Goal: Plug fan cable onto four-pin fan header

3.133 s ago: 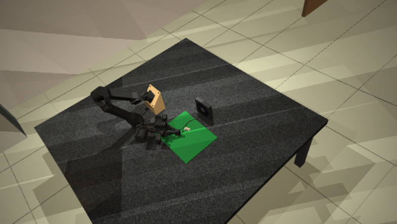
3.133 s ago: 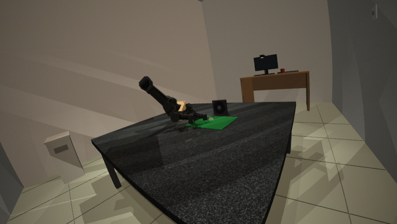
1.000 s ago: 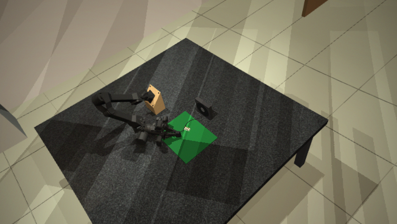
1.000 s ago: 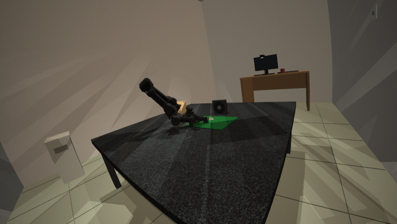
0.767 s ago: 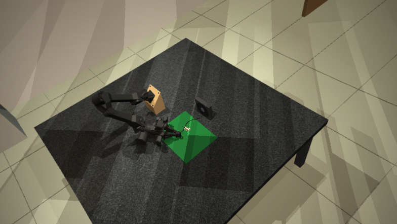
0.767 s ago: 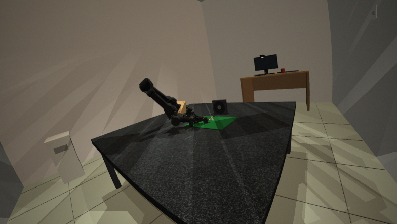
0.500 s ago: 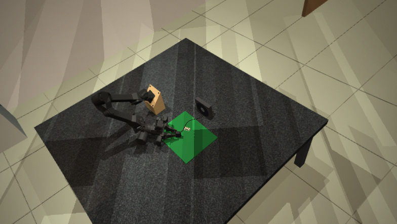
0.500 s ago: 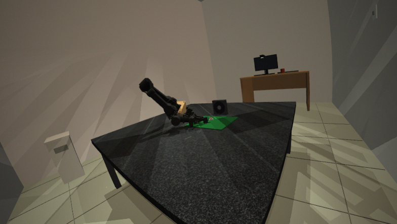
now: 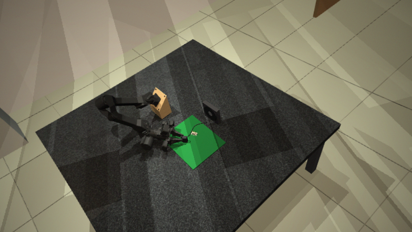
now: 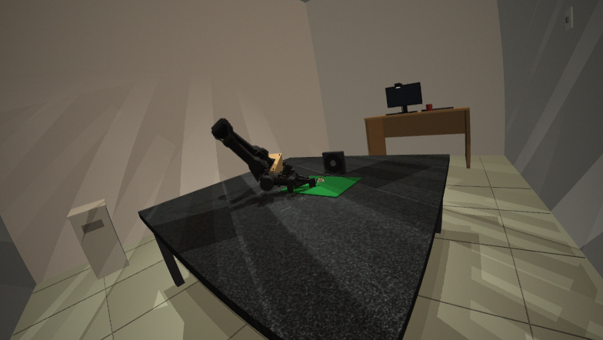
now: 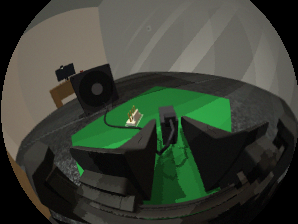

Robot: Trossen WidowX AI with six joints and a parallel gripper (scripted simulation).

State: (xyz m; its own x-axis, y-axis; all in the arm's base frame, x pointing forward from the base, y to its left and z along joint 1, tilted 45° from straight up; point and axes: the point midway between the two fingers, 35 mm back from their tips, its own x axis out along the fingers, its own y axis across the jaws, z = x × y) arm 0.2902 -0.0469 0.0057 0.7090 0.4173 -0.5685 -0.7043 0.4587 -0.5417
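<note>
clearly, we see the gripper [image 9: 182,139] [image 10: 308,182] [image 11: 168,120] partly spread, a gap on each side of the dark plug [image 9: 185,139] [image 10: 311,182] [image 11: 167,114], which sits between and just past the fingertips. we find that plug off the pale fan header [image 9: 194,133] [image 10: 320,180] [image 11: 133,118], near it over the green board [image 9: 203,148] [image 10: 338,188] [image 11: 200,103]; whether it touches the board we cannot tell. we follow the thin black cable [image 9: 198,124] [image 11: 118,127] in a curve to the upright fan [image 9: 210,113] [image 10: 333,162] [image 11: 96,89] beyond the board.
</note>
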